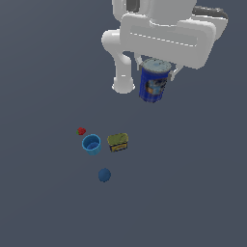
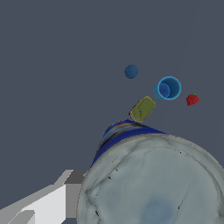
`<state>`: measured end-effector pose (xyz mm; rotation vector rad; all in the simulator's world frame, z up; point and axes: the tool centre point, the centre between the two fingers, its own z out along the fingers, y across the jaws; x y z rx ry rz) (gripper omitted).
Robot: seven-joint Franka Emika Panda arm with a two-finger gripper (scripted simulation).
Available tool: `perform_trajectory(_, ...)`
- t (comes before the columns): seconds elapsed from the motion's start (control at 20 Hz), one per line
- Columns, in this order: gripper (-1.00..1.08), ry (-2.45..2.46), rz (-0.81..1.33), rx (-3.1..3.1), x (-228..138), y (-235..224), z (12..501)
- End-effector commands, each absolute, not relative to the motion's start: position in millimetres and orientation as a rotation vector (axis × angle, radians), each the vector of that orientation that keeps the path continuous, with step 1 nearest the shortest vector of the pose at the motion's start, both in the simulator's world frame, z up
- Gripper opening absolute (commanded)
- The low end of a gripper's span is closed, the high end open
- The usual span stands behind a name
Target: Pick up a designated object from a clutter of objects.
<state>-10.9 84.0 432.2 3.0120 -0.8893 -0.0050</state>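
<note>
**A:** Dark-blue can (image 1: 154,83) with the pale grey lid is what you have in hand. In the exterior view it hangs tilted under the gripper (image 1: 157,67), clear of the grey desk (image 1: 43,202), toward the far edge of that view and well apart from the rest of the clutter.

**B:** So the jaws are clenched on it?

**A:** You can judge so, since the can is off the surface and sits right beneath the hand. The fingertips themselves show in the exterior view, one on each side of the can just below its lid. In the wrist view the lid (image 2: 151,183) fills the near part of the picture, with a slice of white finger beside it.

**B:** What could go wrong for you from here?

**A:** The tilt, mainly. A round, smooth can held off-vertical may rotate or slide between the pads if you swing the arm quickly. If it slips, it falls back to the desk and could roll.

**B:** And the others?

**A:** The light-blue cup (image 1: 91,144), the olive-yellow tin (image 1: 117,142) just beside it, the red berry (image 1: 81,130) and the dark-blue ball (image 1: 104,174) lie together near the middle of the desk. You are away from them now; a low pass back over that group is the only way you would knock one.
</note>
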Motion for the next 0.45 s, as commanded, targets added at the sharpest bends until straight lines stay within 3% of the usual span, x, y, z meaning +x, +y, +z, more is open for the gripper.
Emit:
perform_trajectory(0.0,-1.00,-0.890,0.000,3.013,-7.4,85.1,442.4)
perform_trajectory(0.4,-1.00,-0.890,0.000,3.013,-3.1,86.3,452.1)
